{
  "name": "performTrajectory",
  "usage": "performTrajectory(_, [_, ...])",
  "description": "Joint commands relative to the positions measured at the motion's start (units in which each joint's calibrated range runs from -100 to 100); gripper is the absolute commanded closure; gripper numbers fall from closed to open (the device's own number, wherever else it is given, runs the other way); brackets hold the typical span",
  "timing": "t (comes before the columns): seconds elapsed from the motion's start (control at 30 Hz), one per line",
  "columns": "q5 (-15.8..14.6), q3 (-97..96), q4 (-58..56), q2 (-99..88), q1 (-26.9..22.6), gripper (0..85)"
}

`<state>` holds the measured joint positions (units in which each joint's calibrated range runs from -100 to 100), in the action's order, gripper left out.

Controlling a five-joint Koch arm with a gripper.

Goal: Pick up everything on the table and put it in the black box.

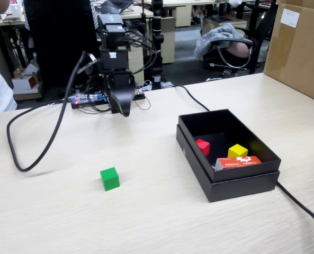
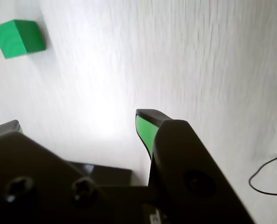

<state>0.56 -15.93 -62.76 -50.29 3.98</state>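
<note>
Green cube (image 1: 109, 178) sat alone on the bare bench (image 1: 51, 211), left of the black box (image 1: 241, 182) in the fixed view and well apart from it; in the wrist view it showed at the top-left corner (image 2: 19, 38), far from the fingers. Judged the last loose item, since the box already held a red cube (image 1: 203, 146), a yellow cube (image 1: 238, 151) and a small red-and-white carton (image 1: 238, 162) leaning on the near wall; the carton's print was too small to read. Box interior had free floor at the back, so room for one more. Tool (image 1: 124, 109) hung near the arm base at the far side of the bench, pointing down, well apart from the cube and touching nothing. Tool was spread open and empty: the wrist view showed the green-padded finger (image 2: 145, 130) with a wide gap to the other jaw at the left edge, bench visible between. Likely a rest or start pose before the reach to the cube. A black cable (image 1: 35, 143) looped across the bench left of the cube, another (image 1: 305, 211) ran past the box; a big brown carton (image 1: 297, 47) with an unreadable white label stood at the far right.
</note>
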Motion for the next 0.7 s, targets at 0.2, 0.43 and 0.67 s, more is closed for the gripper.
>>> performTrajectory(0.2, [1.8,22.8,-0.6,23.6,4.2,38.7])
performTrajectory(0.43, [5.6,37.2,-0.7,40.3,5.5,39.9])
performTrajectory(0.67, [6.8,42.1,-0.7,53.1,5.3,39.8])
